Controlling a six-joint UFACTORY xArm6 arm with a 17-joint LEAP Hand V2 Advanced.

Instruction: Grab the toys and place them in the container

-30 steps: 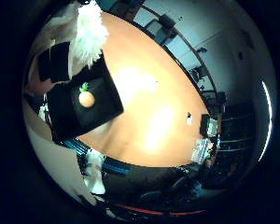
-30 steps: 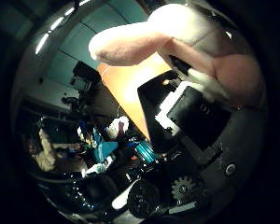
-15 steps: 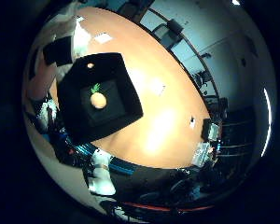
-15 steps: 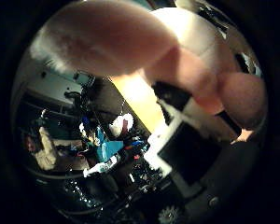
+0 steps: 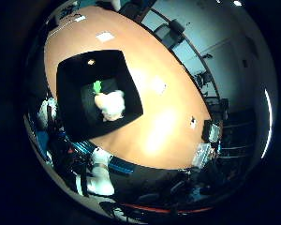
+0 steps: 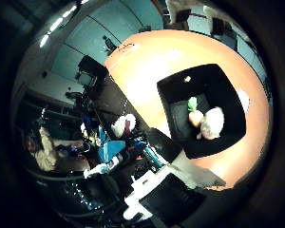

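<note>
A black container point(image 6: 185, 85) stands on an orange table point(image 6: 147, 57). A pink and white plush toy point(image 6: 214, 122) lies inside it beside an orange toy with a green top point(image 6: 194, 114). The right little finger side palm view shows the container point(image 5: 80, 75) below the palm, with the plush point(image 5: 110, 103) and a bit of green point(image 5: 96, 87) in it. Part of my right hand point(image 6: 171, 185) shows in the right thumb side palm view, above and away from the container. Its fingers are relaxed and hold nothing.
The table point(image 5: 164, 122) reaches well beyond the container. A small white item point(image 5: 190, 120) and a white sheet point(image 5: 105, 37) lie on it. Black chairs point(image 6: 90, 68) stand round the table's edge.
The plush, which was in my hand and filled the thumb side view, has dropped into the container next to the orange toy. The hand has let go.
</note>
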